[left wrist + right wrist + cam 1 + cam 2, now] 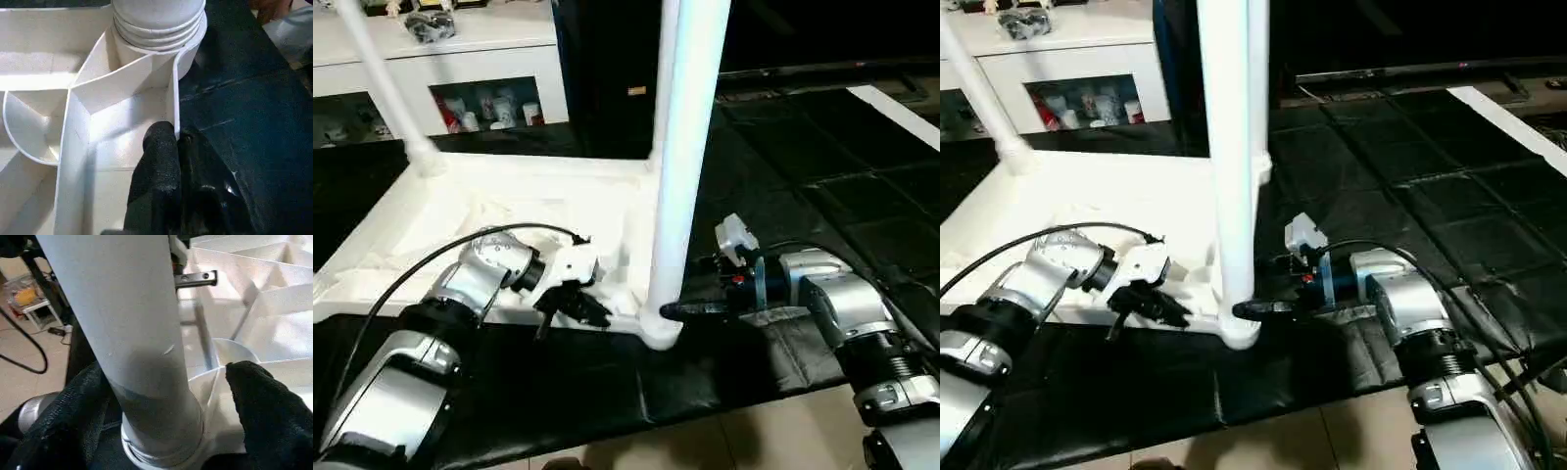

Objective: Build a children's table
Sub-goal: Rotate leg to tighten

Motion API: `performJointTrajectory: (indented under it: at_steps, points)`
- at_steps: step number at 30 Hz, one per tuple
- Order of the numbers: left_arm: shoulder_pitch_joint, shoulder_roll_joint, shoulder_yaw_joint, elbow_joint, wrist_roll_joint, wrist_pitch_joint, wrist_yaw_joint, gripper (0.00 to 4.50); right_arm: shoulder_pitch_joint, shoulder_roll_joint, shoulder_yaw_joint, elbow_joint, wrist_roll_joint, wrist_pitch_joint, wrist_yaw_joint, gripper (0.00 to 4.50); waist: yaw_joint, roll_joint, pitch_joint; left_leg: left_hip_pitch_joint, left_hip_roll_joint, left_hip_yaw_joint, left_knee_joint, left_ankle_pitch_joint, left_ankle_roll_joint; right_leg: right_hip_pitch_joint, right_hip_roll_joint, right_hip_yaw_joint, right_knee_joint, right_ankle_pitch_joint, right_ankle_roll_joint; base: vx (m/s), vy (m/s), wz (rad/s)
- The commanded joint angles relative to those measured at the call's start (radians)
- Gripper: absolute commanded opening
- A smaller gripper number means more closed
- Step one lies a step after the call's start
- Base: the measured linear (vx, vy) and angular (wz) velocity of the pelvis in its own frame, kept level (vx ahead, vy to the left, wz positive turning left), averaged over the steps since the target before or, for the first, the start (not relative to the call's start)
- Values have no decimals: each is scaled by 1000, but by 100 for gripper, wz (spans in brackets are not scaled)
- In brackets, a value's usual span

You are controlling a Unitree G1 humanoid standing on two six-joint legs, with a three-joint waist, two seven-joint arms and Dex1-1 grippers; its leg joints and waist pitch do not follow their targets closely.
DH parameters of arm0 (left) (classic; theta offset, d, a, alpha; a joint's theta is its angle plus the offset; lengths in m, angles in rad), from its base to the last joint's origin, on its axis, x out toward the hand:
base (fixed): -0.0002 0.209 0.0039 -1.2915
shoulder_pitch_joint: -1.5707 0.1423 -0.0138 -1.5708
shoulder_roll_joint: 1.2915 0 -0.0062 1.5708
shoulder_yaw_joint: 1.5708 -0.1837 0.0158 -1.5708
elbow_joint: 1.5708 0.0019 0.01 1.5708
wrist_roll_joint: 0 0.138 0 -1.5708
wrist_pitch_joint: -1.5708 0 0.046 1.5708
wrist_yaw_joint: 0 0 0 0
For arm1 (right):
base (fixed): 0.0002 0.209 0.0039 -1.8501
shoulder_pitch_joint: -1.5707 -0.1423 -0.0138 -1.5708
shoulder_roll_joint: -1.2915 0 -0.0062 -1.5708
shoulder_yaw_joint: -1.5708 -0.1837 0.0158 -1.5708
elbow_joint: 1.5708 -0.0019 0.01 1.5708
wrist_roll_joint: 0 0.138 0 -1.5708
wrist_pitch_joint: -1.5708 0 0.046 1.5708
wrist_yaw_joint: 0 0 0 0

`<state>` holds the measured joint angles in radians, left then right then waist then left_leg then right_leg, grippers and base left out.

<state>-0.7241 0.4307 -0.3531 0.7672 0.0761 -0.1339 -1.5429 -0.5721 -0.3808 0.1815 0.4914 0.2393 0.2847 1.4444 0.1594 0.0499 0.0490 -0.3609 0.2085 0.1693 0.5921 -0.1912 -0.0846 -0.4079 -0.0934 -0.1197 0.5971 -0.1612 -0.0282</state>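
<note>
Seating the near-right leg (680,166) in its corner socket: your right tool (161,421) stands wide around its base, while your left tool (171,161) pinches the upturned tabletop's rim (172,105). Next, likely clamp and twist it home.

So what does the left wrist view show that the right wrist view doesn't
Left wrist view: the left pincer shut on the tabletop's thin side wall, with the ridged foot of the leg seated in the corner socket.
Right wrist view: the right pincer with its black fingers either side of the leg's lower shaft, and the floor with a black cable beyond.
Both share that leg and the white ribbed underside.
</note>
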Motion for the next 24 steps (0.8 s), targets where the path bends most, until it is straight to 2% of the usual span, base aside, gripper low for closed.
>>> performJointTrajectory:
  at_steps: [1,2,4,6,8,10,12,13,18,22,24]
  points:
    - [-6,-8,-23,-45,-12,-17,-46,0,-3,1,18,-16,8,11,20,358,-5,-8,-77,5,31,-1,-63,-141,66,60,-65,57,-57,-205,-208,0,0,0]
    - [-6,-10,-22,-45,-11,-17,-47,0,-3,1,24,-16,7,12,25,337,-4,-8,-78,5,31,-1,-63,-138,66,60,-64,57,-57,-202,-208,0,0,0]
    - [-6,-11,-22,-43,-10,-20,-45,0,-1,1,32,-14,5,10,28,325,-2,-5,-78,6,30,-1,-63,-136,65,60,-65,57,-57,-203,-206,0,0,0]
    - [-6,-11,-23,-43,-10,-22,-43,0,0,3,37,-12,1,7,31,316,-1,-7,-78,5,30,-1,-62,-134,63,61,-65,58,-56,-199,-205,0,0,0]
    - [-6,-10,-25,-42,-9,-24,-39,0,2,5,40,-15,0,10,34,290,0,-6,-79,6,30,-1,-62,-136,61,61,-64,57,-57,-197,-203,0,0,0]
    - [-6,-11,-25,-41,-8,-24,-35,0,2,5,42,-19,1,14,37,281,0,-7,-79,5,29,-1,-62,-135,62,61,-63,57,-56,-190,-204,0,0,0]
    - [-8,-13,-24,-38,-6,-25,-31,0,2,5,45,-22,4,18,40,277,0,-3,-79,5,29,-2,-61,-137,61,61,-63,57,-57,-194,-204,0,0,0]
    - [-8,-14,-23,-36,-5,-26,-28,0,2,4,47,-25,7,20,41,254,-1,-4,-79,6,30,-1,-62,-139,59,61,-63,57,-57,-196,-203,0,0,0]
    - [-11,-16,-20,-31,-2,-26,-17,0,6,5,49,-33,12,26,46,220,0,-6,-79,5,29,-2,-61,-132,61,61,-63,57,-55,-185,-205,0,0,0]
    - [-11,-22,-12,-26,4,3,19,0,14,33,27,-38,26,29,-3,214,1,-4,-78,5,29,-1,-61,-143,56,61,-64,57,-58,-209,-197,0,0,0]
    - [-22,-48,8,-10,5,64,91,0,19,64,20,-22,-9,16,-114,211,-1,-6,-75,5,28,-1,-63,-157,46,61,-64,57,-62,-239,-188,0,0,0]
